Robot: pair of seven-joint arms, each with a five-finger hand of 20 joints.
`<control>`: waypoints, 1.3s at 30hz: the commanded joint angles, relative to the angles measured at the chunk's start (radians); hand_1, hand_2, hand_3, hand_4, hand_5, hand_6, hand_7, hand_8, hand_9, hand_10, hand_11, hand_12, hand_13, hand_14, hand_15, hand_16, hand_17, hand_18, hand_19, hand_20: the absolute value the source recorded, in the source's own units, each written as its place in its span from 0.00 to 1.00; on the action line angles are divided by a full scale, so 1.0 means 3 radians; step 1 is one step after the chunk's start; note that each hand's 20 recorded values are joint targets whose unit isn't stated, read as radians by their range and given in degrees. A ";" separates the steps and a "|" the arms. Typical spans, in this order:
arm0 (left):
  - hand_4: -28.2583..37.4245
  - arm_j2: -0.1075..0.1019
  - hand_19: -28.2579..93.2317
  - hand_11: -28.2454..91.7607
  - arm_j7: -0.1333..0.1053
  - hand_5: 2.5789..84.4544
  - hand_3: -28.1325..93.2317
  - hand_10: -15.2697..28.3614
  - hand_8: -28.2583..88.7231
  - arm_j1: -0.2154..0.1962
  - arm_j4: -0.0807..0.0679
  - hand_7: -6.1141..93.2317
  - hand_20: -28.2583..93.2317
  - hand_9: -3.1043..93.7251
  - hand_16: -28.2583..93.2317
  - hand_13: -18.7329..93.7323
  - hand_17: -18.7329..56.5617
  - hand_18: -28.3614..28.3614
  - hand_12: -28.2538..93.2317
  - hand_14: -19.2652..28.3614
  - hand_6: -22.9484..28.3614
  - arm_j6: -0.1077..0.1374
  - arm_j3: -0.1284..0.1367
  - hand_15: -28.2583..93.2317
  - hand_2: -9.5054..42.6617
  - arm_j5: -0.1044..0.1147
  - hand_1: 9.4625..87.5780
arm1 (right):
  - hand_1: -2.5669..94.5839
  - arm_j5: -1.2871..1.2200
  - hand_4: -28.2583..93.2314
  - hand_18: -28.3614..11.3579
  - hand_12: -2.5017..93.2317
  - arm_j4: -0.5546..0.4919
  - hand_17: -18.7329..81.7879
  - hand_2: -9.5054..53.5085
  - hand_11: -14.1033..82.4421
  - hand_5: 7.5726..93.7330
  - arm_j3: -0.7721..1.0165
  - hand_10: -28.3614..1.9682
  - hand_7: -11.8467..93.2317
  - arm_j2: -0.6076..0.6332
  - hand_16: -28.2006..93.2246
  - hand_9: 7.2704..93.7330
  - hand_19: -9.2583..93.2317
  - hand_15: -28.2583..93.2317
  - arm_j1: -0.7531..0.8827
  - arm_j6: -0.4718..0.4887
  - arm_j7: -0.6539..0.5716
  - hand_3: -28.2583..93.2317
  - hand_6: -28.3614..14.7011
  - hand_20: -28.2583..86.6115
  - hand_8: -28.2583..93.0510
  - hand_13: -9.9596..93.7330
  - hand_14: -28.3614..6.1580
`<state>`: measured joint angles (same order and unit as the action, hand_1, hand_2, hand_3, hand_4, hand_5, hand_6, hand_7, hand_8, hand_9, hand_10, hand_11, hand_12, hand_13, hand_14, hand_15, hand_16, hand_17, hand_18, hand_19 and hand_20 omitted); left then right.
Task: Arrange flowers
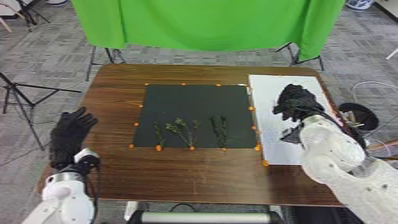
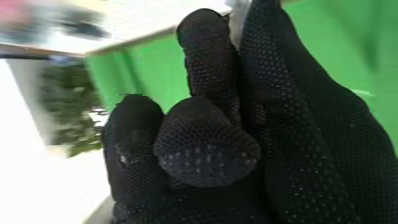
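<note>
Thin green flower stems lie on the dark mat (image 1: 184, 95) in the head view, near its front edge: a branching one (image 1: 182, 131) in the middle, a slim one (image 1: 158, 134) on its left and others (image 1: 218, 131) on its right. My right hand (image 1: 300, 102) is over the white board (image 1: 277, 151), right of the mat and apart from the stems. In the right wrist view, long fingers of that hand (image 2: 302, 130) are extended and the thumb points toward the camera; I see no stem in its grasp. My left hand (image 1: 71, 132) stays open beside the table's left edge.
Orange markers (image 1: 160, 148) surround the mat. A black round container (image 1: 360, 116) stands beyond the table's right edge, near my right forearm. Brown tabletop (image 1: 195, 175) lies in front of the mat. A green cloth (image 1: 209, 25) hangs behind the table. Blurred greenery (image 2: 75, 100) appears in the right wrist view.
</note>
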<state>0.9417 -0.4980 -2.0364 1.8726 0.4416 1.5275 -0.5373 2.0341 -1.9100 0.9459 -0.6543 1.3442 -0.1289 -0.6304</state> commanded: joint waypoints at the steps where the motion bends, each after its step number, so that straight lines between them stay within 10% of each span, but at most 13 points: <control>1: 0.00 -0.0049 0.36 0.43 0.0163 0.76 0.76 0.70 0.17 0.0080 -0.0023 0.26 0.38 0.59 0.21 0.55 0.39 0.69 0.31 0.76 0.50 0.0221 0.0038 0.46 0.32 -0.0424 0.26 | 0.64 -0.0185 0.14 0.44 0.38 0.0378 0.89 0.00 0.37 0.85 -0.0800 0.56 0.27 -0.0373 0.43 0.98 1.00 0.75 -0.1603 0.0074 0.0255 0.73 0.60 0.67 0.34 1.00 0.79; 9: 0.05 -0.0047 0.39 0.44 0.0289 0.71 0.72 0.67 0.28 0.0172 -0.0099 0.29 0.42 0.62 0.20 0.59 0.48 0.70 0.31 0.73 0.51 0.0404 -0.0074 0.46 0.45 -0.0677 0.49 | 0.63 -0.0329 0.14 0.44 0.39 0.1250 0.88 0.00 0.36 0.85 -0.1402 0.56 0.28 -0.1224 0.43 0.98 1.00 0.74 -0.2404 0.0209 0.0458 0.73 0.61 0.68 0.34 1.00 0.79; 12: 0.04 -0.0036 0.40 0.45 0.0249 0.66 0.72 0.65 0.28 0.0202 -0.0142 0.30 0.42 0.62 0.20 0.59 0.49 0.70 0.32 0.72 0.52 0.0447 -0.0102 0.46 0.49 -0.0572 0.51 | 0.63 -0.0362 0.14 0.43 0.38 0.1500 0.88 0.00 0.36 0.85 -0.1511 0.56 0.28 -0.1537 0.43 0.98 1.00 0.74 -0.2464 0.0273 0.0576 0.73 0.61 0.68 0.34 1.00 0.78; 19: 0.28 -0.0029 0.39 0.46 0.0218 0.61 0.77 0.64 0.20 0.0259 -0.0222 0.31 0.42 0.60 0.20 0.59 0.49 0.70 0.31 0.71 0.47 0.0423 -0.0133 0.47 0.53 -0.0574 0.55 | 0.63 -0.0509 0.13 0.43 0.38 0.1786 0.87 0.00 0.37 0.84 -0.1877 0.56 0.29 -0.2026 0.44 0.98 1.00 0.74 -0.2544 0.0553 0.0773 0.73 0.63 0.68 0.33 1.00 0.78; 29: 0.34 -0.0062 0.39 0.46 0.0071 0.64 0.80 0.65 0.16 0.0346 -0.0239 0.30 0.42 0.60 0.20 0.58 0.48 0.69 0.31 0.71 0.46 0.0492 -0.0238 0.47 0.53 -0.0344 0.49 | 0.62 -0.0508 0.12 0.43 0.38 0.1753 0.87 0.00 0.36 0.83 -0.2262 0.57 0.30 -0.2375 0.44 0.97 1.00 0.73 -0.2597 0.0984 0.0988 0.74 0.64 0.69 0.32 1.00 0.78; 39: 0.30 -0.0054 0.40 0.46 0.0052 0.64 0.80 0.66 0.22 0.0339 -0.0213 0.30 0.42 0.60 0.20 0.58 0.47 0.70 0.31 0.72 0.49 0.0488 -0.0261 0.47 0.52 -0.0306 0.46 | 0.61 -0.0251 0.11 0.42 0.41 0.1591 0.87 0.00 0.27 0.83 -0.2429 0.56 0.31 -0.2353 0.45 0.92 1.00 0.73 -0.2514 0.0939 0.1001 0.75 0.69 0.69 0.30 1.00 0.79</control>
<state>0.9220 -0.4767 -1.9272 1.8008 0.5774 1.4488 -0.6414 1.9073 -1.4062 0.2441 -1.3636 0.5756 0.1610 -0.3421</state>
